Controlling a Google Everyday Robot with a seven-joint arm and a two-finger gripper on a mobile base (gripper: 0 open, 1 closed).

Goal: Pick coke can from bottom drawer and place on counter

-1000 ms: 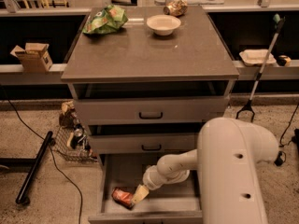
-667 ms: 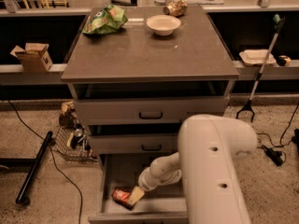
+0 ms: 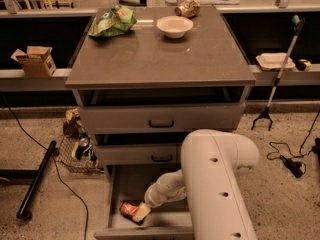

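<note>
The coke can (image 3: 128, 209) lies on its side on the floor of the open bottom drawer (image 3: 120, 186), near the front left. My gripper (image 3: 140, 212) reaches down into the drawer from the right and sits right at the can's right end, touching or overlapping it. The white arm covers the drawer's right half. The counter (image 3: 160, 59) is the grey-brown slab on top of the cabinet.
On the counter stand a green snack bag (image 3: 112, 21), a white bowl (image 3: 174, 26) and a brownish-gold can (image 3: 187, 8). Two drawer fronts with black handles (image 3: 161, 123) are above the open drawer. A wire basket (image 3: 76, 151) and cables lie on the floor at left.
The arm has shifted left and come lower in the view. The gripper stays at the can inside the drawer; the can has not visibly moved.
</note>
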